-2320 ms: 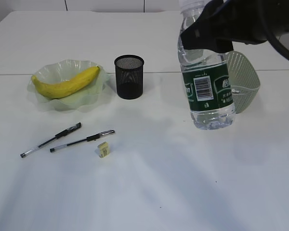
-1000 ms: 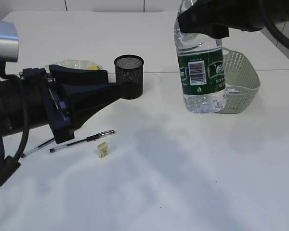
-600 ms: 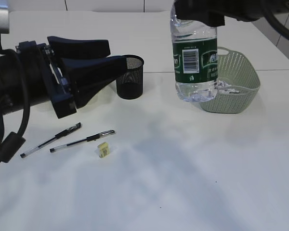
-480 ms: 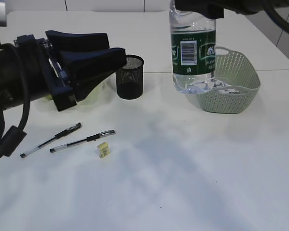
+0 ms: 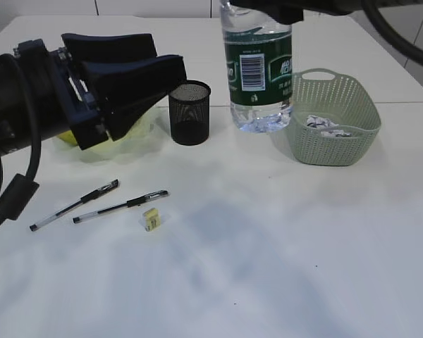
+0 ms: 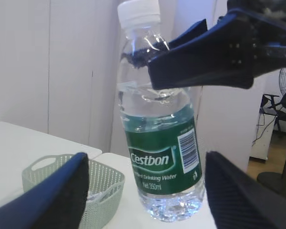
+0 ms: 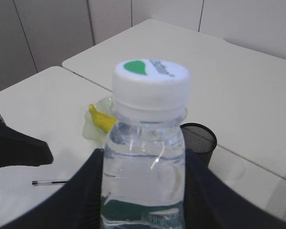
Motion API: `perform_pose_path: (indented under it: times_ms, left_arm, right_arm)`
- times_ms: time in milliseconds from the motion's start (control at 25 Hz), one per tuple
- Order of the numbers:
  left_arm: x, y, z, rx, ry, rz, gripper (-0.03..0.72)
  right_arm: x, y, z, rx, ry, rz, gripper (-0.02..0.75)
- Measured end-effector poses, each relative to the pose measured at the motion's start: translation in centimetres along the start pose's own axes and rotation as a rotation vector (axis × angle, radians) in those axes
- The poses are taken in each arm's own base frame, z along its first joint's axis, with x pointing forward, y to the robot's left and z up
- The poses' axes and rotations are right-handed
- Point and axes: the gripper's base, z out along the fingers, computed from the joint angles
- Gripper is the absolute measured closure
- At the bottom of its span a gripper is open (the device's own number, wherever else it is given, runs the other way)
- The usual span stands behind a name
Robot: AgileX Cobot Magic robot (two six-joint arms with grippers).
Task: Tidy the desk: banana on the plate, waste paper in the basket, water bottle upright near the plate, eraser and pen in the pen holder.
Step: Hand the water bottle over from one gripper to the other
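The right gripper point(image 7: 143, 191) has its fingers point(image 7: 81, 195) clamped on either side of the bottle point(image 5: 257, 67), just below the shoulder, and holds it upright with the white cap point(image 7: 150, 83) rising above them. In the exterior view the bottle's base is high above the desk point(image 5: 282, 239), between the pen holder point(image 5: 189, 111) on one side and the basket point(image 5: 333, 127) on the other. Crumpled paper point(image 5: 321, 123) lies inside the basket. The left gripper point(image 6: 145, 191) has its fingers point(image 6: 57, 200) wide apart and holds nothing; in its own view the bottle stands framed in the gap between them, well beyond the tips, with the basket behind the left one. In the exterior view these fingers point(image 5: 130, 74) reach out in front of the plate point(image 5: 137, 130), hiding most of it; only a strip of pale green rim and a bit of yellow banana point(image 5: 65, 137) show beneath them, and their tips end just beside the pen holder's rim. Below the left fingers, on the near desk, lie two pens point(image 5: 74, 204) point(image 5: 120, 206) side by side, with the eraser point(image 5: 151, 219) just beside the tip of the nearer one.
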Motion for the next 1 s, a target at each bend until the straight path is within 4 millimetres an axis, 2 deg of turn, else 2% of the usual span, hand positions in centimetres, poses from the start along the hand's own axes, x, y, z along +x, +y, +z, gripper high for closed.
perform_pose_path:
  times_ms: [440,840,1000]
  left_arm:
    - [0.1,0.0,0.0,0.002,0.011,0.001,0.069]
    - [0.2,0.1,0.0,-0.005,0.020,-0.071,0.087]
    - [0.2,0.1,0.0,-0.005,0.021,-0.078,0.092]
  right_arm:
    - [0.1,2.2,0.8,-0.066,-0.020,-0.008,0.430]
    - [0.0,3.4,1.5,-0.093,-0.054,-0.017,0.430]
    - [0.3,4.6,2.0,-0.127,-0.046,-0.027,0.430]
